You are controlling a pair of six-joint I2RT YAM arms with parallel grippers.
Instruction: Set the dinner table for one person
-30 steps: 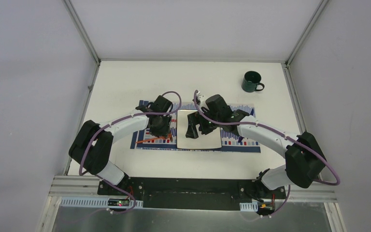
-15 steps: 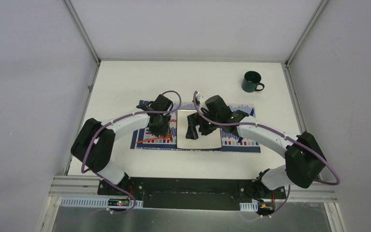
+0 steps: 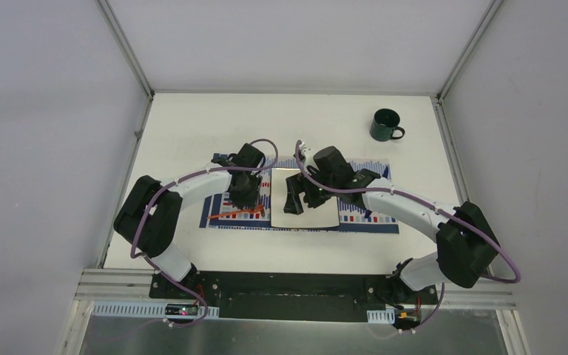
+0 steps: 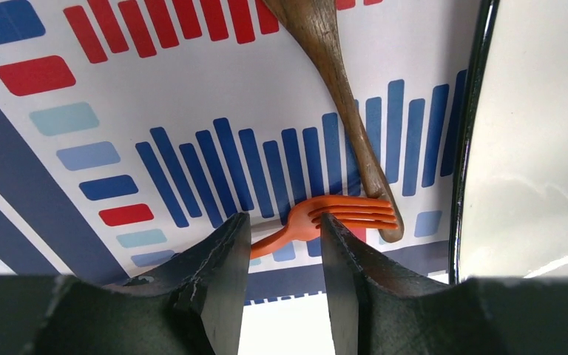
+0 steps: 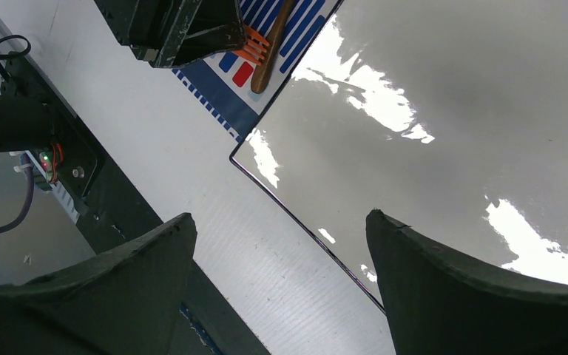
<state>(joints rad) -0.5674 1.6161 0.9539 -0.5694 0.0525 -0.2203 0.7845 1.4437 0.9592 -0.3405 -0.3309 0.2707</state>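
Observation:
An orange fork (image 4: 340, 211) lies flat on the striped placemat (image 4: 192, 96), its tines against the end of a wooden spoon (image 4: 340, 89). Just right of them is the square white plate (image 4: 532, 148). My left gripper (image 4: 285, 222) hovers low over the fork's neck, its jaws partly open with nothing between them. From above, the left gripper (image 3: 242, 196) sits left of the plate (image 3: 318, 211), over the striped placemat. My right gripper (image 5: 281, 216) stands wide open over the plate's (image 5: 429, 133) near-left corner, empty; it shows above as the right gripper (image 3: 299, 198).
A dark green mug (image 3: 386, 124) stands at the table's far right, off the placemat (image 3: 370, 214). In the right wrist view the left gripper (image 5: 185, 29) sits close by the fork (image 5: 255, 44) and spoon (image 5: 274, 44). Aluminium frame edges run along both table sides.
The left arm's elbow has swung slightly to the right. Both grippers, the fork and the plate stay where they were.

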